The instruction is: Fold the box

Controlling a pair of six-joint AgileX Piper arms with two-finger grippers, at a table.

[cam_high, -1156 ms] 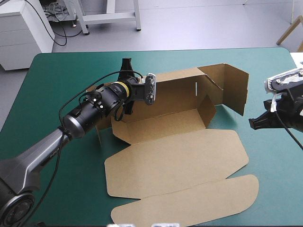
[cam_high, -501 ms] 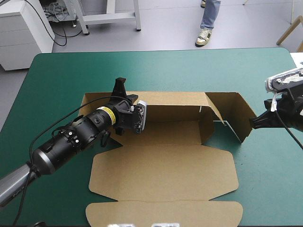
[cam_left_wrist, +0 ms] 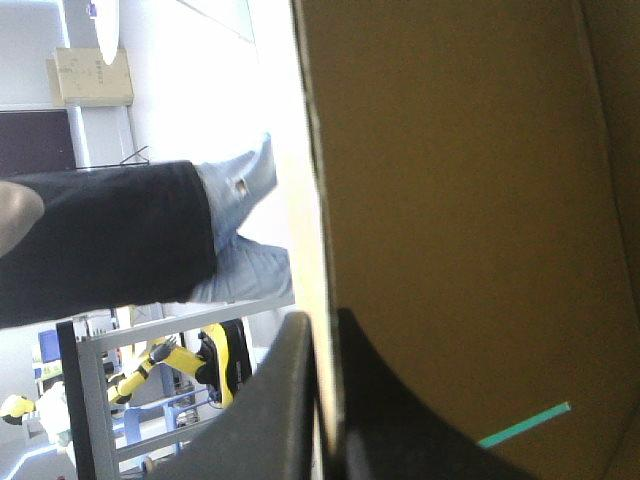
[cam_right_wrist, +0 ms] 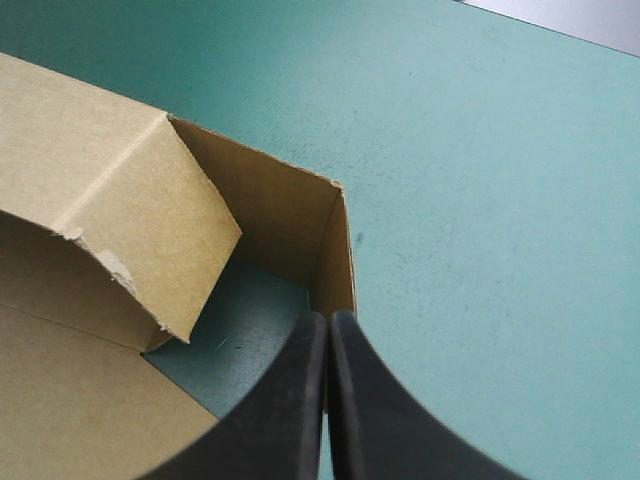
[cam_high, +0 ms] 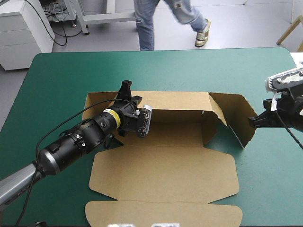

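The left gripper (cam_high: pixel 125 91) is pinched nearly closed on the far wall of the box (cam_high: pixel 161 170), which lies mid-table on the teal-green cover (cam_high: pixel 61 75), lid flat toward the near edge, while the right gripper (cam_high: pixel 252 122) is shut and empty beside the raised right-end flap.

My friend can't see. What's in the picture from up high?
A half-folded brown box lies on a teal-green table, back wall raised, lid flat toward the near edge. The left hand pinches the back wall's top edge; the right hand is empty beside the raised flap at its right end.
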